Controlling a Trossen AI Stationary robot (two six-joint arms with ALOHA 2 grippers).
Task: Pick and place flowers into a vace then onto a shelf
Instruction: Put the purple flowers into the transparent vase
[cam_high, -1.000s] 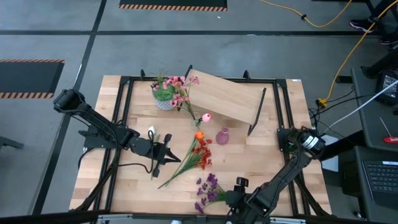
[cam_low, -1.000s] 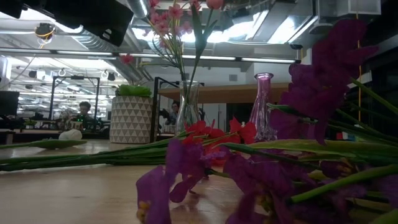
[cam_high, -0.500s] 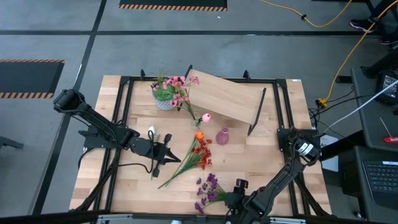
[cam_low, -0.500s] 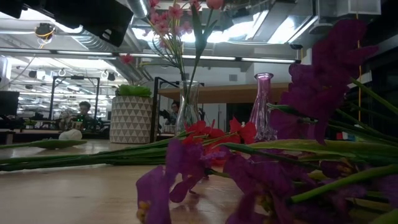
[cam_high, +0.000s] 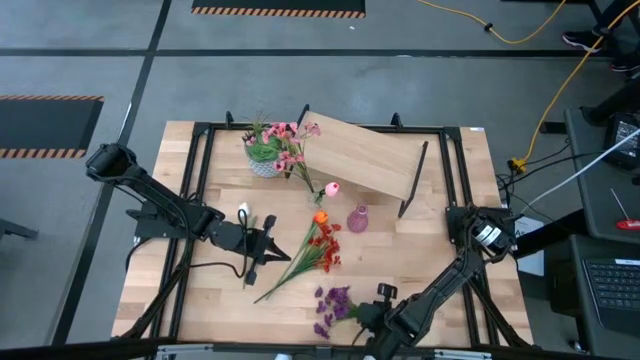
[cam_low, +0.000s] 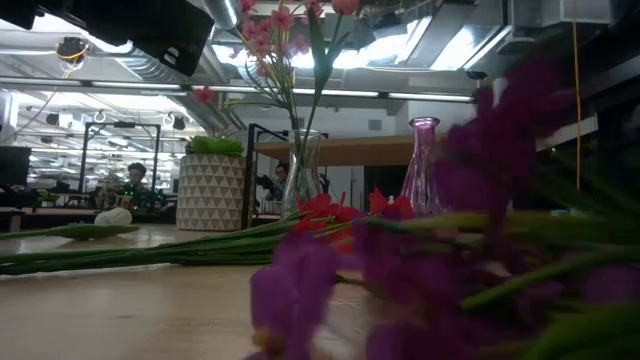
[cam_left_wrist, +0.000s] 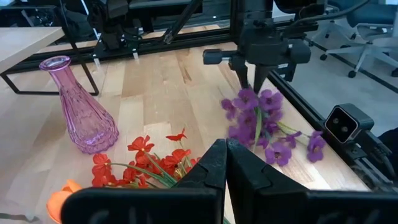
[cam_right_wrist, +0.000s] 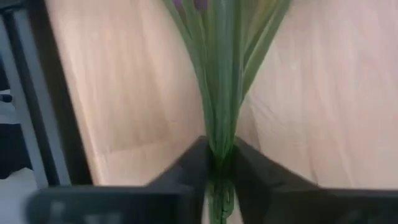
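Note:
Purple sprays lie near the table's front edge, and my right gripper is shut on their green stems. The left wrist view shows that gripper standing over the purple blooms. A red-orange bunch lies mid-table beside a pink glass vase. My left gripper hangs shut and empty above the table, left of the red-orange bunch. The wooden shelf stands at the back. My right gripper pinches the bundled green stems of the purple sprays between its two fingers, at the end away from the blooms. The fingers come steeply from above, across the stems. The blooms still lie on the table.
A white patterned pot with a green plant and a clear vase of pink flowers stand at the back left. Single orange and white blooms lie mid-table. A black frame rims the table.
My right gripper has sunk a little onto the stems of the purple sprays and taken hold of them. The sprays have been drawn together and have shifted on the table; in the low view they now blur.

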